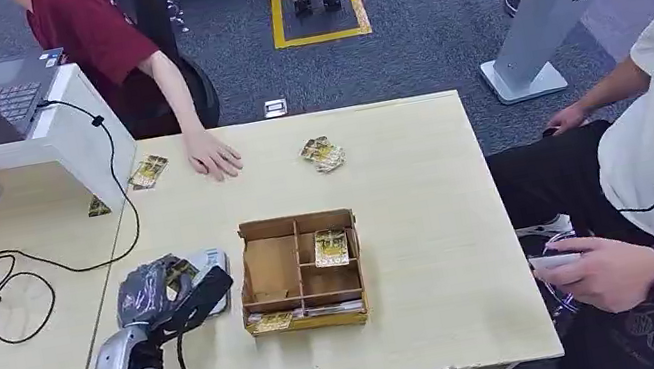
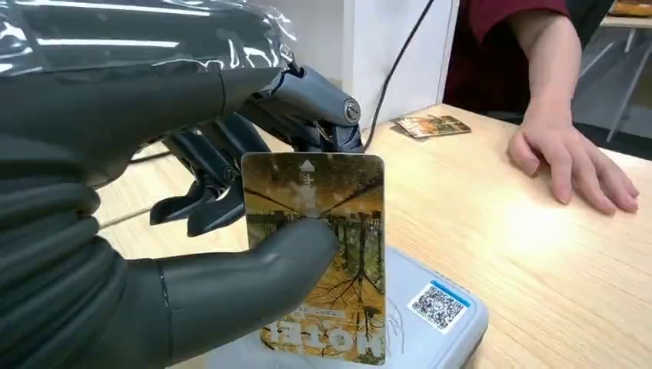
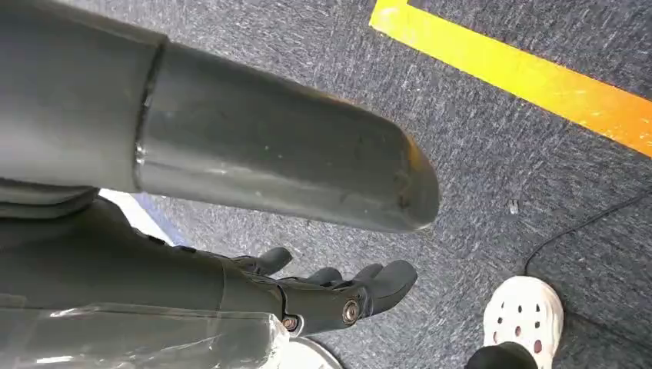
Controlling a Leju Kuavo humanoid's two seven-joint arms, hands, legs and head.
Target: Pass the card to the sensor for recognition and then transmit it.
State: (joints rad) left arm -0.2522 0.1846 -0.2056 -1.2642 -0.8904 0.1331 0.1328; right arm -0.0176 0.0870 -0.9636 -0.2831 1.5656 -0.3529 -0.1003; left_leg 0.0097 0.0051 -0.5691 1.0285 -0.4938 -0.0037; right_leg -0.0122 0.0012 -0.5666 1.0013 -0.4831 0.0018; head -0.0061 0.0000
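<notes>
Left wrist view: left hand (image 2: pixel 177 254) pinches the card (image 2: pixel 319 254) upright over the grey sensor (image 2: pixel 430 323), at 9 o'clock of the divided box (image 1: pixel 301 270); recognition apparently under way, handover pending; right hand (image 3: pixel 307 296) hangs idle, fingers loosely extended, holding nothing.

- Head view: even, bright indoor light from overhead; soft, faint shadows, e.g. beside the cardboard box (image 1: pixel 300 272) on the tabletop (image 1: pixel 405 191).
- No strong glare there; detail slightly soft, small print on the cards unreadable.
- Left wrist view: a warm bright patch of reflected light on the tabletop (image 2: pixel 538 231) near the person's hand (image 2: pixel 573 157); white streaks of glare on the plastic wrap (image 2: pixel 115 23) over the left hand (image 2: pixel 192 231).
- The card (image 2: pixel 319 254) is sharp; far background blurred.
- Right wrist view: dimmer, the carpet (image 3: pixel 500 154) evenly lit; the thick thumb (image 3: pixel 269 154) is close and a bit soft, with dull highlights.
</notes>
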